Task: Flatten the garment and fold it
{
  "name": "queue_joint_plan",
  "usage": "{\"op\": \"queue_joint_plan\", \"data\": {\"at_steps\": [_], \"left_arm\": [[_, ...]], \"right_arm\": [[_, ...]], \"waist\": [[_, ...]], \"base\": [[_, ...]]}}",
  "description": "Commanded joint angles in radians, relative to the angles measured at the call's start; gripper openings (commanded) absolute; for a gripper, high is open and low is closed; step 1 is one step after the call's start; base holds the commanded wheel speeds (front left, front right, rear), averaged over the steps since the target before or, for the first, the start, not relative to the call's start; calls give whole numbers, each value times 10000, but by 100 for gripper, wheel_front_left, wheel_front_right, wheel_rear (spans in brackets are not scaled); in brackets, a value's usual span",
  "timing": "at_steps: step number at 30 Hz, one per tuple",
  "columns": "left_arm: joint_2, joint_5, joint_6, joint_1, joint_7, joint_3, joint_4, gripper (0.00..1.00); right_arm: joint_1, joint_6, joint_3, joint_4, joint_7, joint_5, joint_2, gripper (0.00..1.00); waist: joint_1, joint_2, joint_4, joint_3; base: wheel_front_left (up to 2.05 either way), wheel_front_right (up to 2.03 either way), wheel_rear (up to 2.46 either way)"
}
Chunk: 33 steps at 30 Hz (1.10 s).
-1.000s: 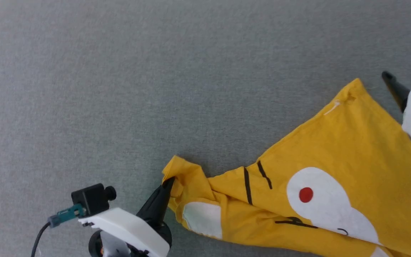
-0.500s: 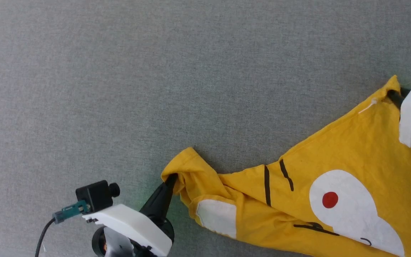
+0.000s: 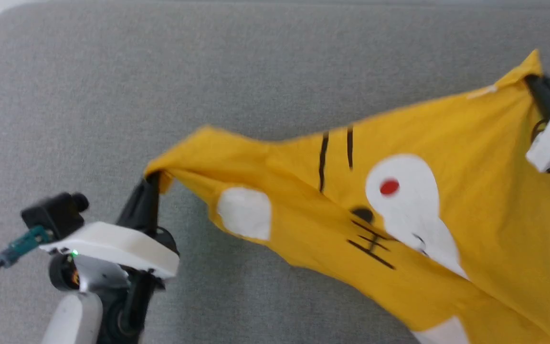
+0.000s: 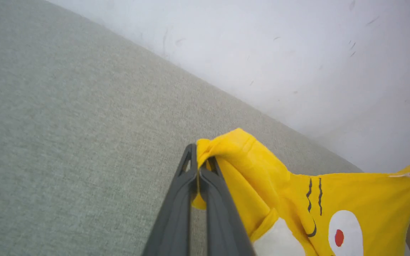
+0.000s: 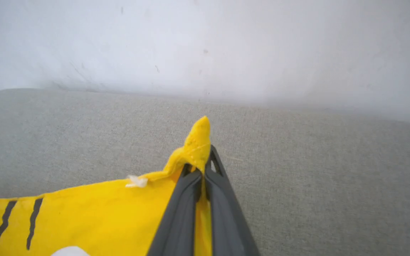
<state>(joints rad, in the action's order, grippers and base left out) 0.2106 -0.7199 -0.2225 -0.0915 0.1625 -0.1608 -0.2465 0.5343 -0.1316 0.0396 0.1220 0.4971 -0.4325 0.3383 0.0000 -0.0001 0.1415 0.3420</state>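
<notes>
Left gripper (image 3: 153, 179): clamped on garment (image 3: 475, 191) corner, lower left of frame; right gripper (image 3: 535, 81): clamped on corner, upper right.

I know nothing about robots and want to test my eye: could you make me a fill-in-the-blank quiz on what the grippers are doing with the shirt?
The left gripper is shut on one end of the ____ shirt.
The right gripper is ____ on a pointed corner of it.
The shirt's big white patch bears a ____ dot.
Under the shirt lies a ____ surface.
Missing words: yellow; shut; red; grey.
</notes>
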Motion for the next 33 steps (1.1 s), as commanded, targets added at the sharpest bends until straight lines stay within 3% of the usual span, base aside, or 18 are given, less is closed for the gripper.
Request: {"op": "queue_joint_plan", "data": {"at_steps": [1, 9, 20, 28, 33], "left_arm": [[88, 186, -78, -303, -172, 128, -3, 0], [450, 507, -280, -414, -290, 454, -1079, 0], [975, 195, -1008, 1608, 808, 965, -3825, 0], [1151, -104, -993, 1124, 1458, 803, -3960, 0], [1736, -130, -846, -1231, 2523, 627, -2960, 0]], "right_arm": [[105, 9, 205, -190, -217, -56, -75, 0], [-1360, 9, 1853, -2557, -496, -231, -841, 0], [-4672, 9, 3545, -6106, 786, -457, -2533, 0], [-4814, 9, 3120, -6437, 1294, -685, -2733, 0], [-2858, 9, 2349, -5572, 1833, -648, -1932, 0]], "waist": [[0, 1, -685, -997], [0, 1, -1280, -2076], [0, 1, -1746, -2605], [0, 1, -1990, -2379], [0, 1, -2123, -2066]], "base": [[0, 0, 0], [0, 0, 0], [0, 0, 0], [0, 0, 0], [0, 0, 0]]}}
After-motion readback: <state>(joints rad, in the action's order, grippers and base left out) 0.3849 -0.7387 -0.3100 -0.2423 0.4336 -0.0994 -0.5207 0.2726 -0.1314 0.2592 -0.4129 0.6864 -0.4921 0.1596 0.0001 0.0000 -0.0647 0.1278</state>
